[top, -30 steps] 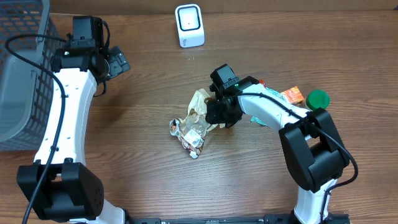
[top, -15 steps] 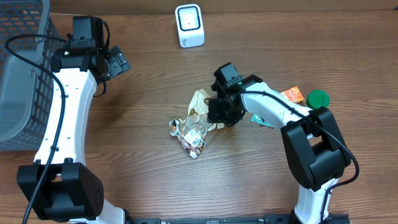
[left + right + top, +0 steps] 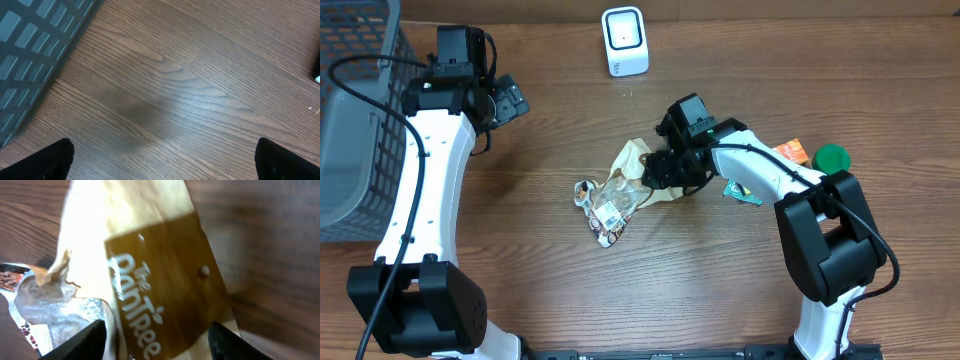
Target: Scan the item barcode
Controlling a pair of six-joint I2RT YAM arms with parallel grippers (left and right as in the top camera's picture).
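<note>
Scanning looks not yet begun: the snack bag lies on the table, well apart from the scanner. The right gripper straddles the bag's brown end, jaws apart, not clamping. The left gripper hangs wide and empty. Lifting the bag and showing its barcode remain.

The snack packet lay near the middle of the bench. It was in front of the scanner, which stood at the far edge, well apart from it. The right gripper was over the packet's right end. A basket sat at the bench's left edge, with the left gripper to its right, above bare bench. At the far right, beyond the right arm, a carton lay beside a round cap.
</note>
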